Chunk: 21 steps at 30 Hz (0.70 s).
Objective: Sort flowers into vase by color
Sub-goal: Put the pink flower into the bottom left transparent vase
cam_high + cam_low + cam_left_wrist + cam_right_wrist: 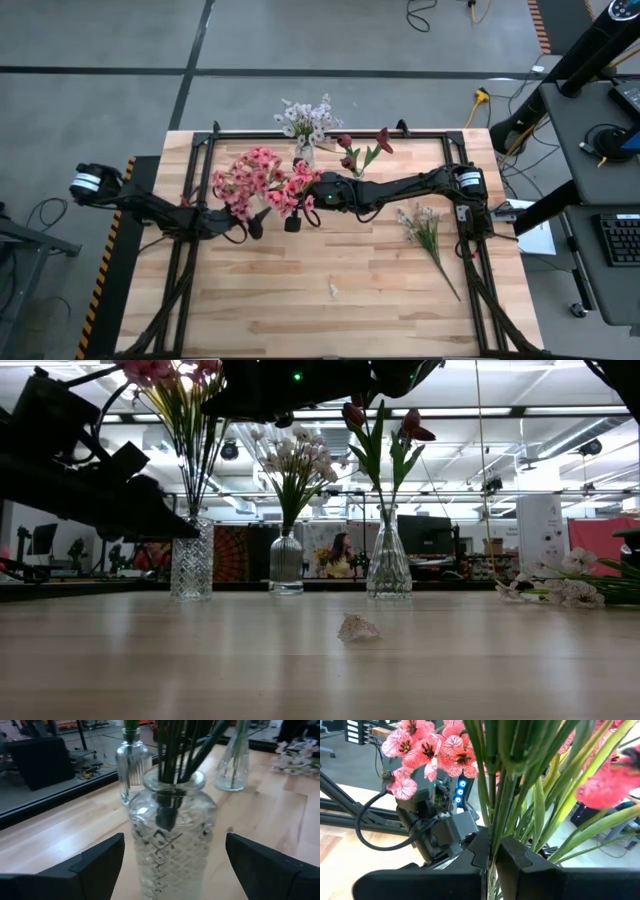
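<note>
Pink flowers [258, 180] stand with their stalks in a cut-glass vase [192, 560] left of the table's middle. My right gripper [492, 852] reaches over from the right and is shut on their green stalks above the vase. My left gripper [172, 857] is open, with one finger on either side of the vase [172, 835] and a gap to each. White flowers [292, 460] stand in a ribbed vase [286, 572]. Dark red blooms [385, 425] stand in a flared vase [388, 565]. My right gripper pinches the pink flowers' green stalks [493, 837] between its two fingers, below the blossoms. One stalk or several, I cannot tell. The fingers come level from the table's right and lie across the upright stalks. The stalks' lower ends [167, 775] stand in the vase's neck.
Loose white-blossom stems [428, 235] lie on the table's right part, also in the low view [560, 590]. A small pale scrap [358, 628] lies near the table's middle. A black frame [330, 132] runs along the far edge.
</note>
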Motion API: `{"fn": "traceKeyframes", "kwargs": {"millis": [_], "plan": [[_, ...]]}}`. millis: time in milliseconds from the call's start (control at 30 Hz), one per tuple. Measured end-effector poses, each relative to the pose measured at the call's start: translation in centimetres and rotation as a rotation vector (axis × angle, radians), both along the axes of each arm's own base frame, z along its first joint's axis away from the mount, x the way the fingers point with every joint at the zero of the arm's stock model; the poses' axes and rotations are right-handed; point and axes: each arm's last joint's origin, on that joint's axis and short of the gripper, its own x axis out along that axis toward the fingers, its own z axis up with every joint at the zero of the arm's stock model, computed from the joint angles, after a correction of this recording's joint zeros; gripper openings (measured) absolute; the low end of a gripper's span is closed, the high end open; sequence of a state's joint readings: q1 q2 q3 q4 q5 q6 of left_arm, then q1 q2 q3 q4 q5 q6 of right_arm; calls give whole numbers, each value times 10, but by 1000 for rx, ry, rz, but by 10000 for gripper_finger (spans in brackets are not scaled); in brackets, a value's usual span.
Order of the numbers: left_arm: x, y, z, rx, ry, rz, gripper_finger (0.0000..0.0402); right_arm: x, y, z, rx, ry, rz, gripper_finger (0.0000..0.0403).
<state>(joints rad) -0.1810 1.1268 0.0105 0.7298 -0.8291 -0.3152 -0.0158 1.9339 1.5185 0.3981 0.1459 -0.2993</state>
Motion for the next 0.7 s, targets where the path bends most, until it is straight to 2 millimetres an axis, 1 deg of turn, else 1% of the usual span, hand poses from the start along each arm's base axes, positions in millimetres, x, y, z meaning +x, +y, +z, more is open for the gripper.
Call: {"fn": "traceKeyframes", "kwargs": {"millis": [300, 600, 700], "plan": [[3, 0, -5, 9, 13, 9, 293, 0, 1, 0, 3, 0, 22, 13], [5, 0, -9, 11, 19, 13, 235, 0, 1, 0, 6, -1, 22, 13], [6, -1, -9, 10, 14, 12, 222, 0, 1, 0, 9, -2, 22, 13]]}}
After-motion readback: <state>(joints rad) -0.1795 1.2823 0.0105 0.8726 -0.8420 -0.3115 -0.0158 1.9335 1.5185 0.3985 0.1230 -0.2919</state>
